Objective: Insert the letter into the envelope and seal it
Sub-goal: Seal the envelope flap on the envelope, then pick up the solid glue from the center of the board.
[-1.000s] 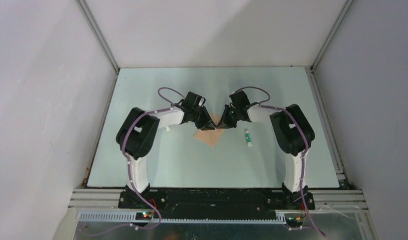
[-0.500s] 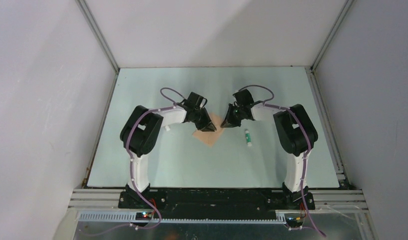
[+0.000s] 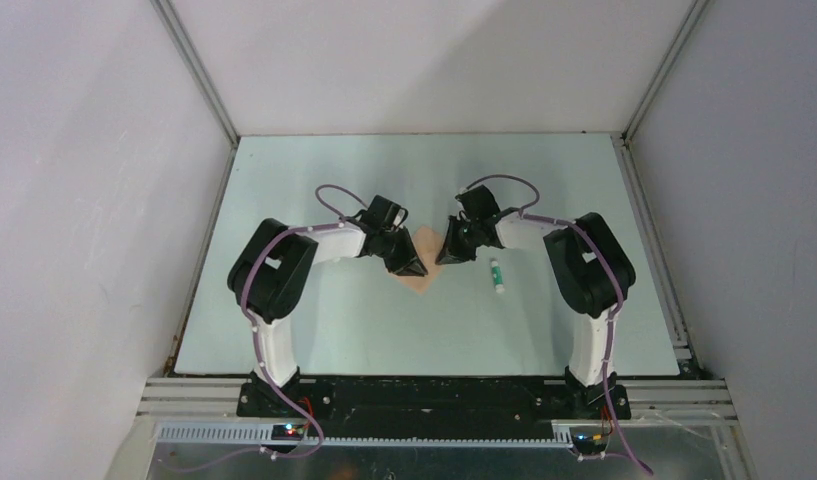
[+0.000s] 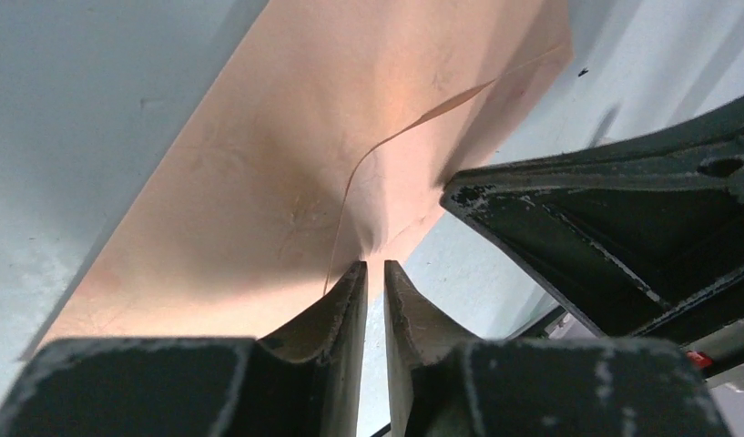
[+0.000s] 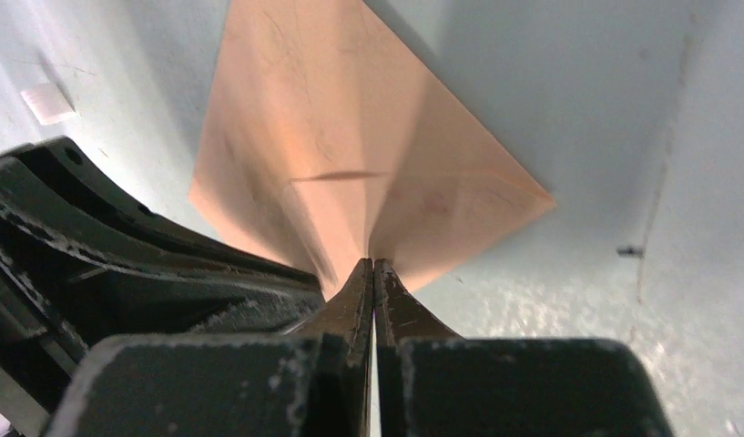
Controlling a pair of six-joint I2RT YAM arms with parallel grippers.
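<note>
We find the left gripper [image 4: 368, 266] nearly closed, with only a slit between its jaws, over the envelope [image 4: 259, 164] at one edge. The right gripper [image 5: 372, 264] is fully closed, its tips at the envelope's edge, close to the left gripper's. A loose upper layer curls across the envelope; we cannot tell what it is. The envelope lies on the table [image 3: 384, 330]. A white glue stick [image 3: 497, 276] lies to the right of the envelope, apart from it.
</note>
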